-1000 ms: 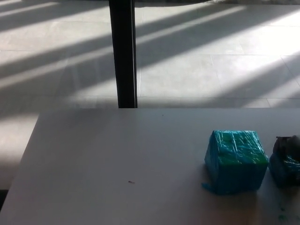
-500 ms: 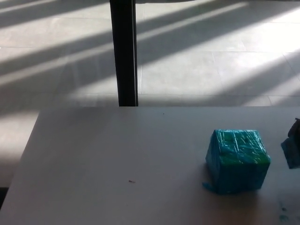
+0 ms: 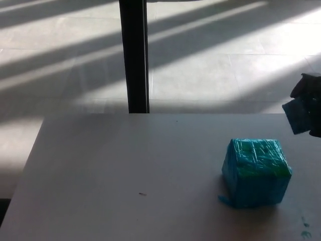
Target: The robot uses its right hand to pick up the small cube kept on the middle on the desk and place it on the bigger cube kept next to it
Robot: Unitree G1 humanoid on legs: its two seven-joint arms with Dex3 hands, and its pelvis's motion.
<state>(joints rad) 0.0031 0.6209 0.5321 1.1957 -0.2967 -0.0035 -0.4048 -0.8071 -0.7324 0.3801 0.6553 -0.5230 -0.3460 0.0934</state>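
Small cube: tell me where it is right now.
In the head view the small cube is at the far right edge, held off the desk in the right hand, above and right of the bigger cube.

right hand (image 3: 310,95) risen at picture's edge, small cube (image 3: 300,115) seemingly gripped, lifted off desk (image 3: 125,165)

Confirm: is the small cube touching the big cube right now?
Apart. In the head view the small cube sits held in the right hand, lifted up and to the right of the big cube, with bare desk and floor visible between them.
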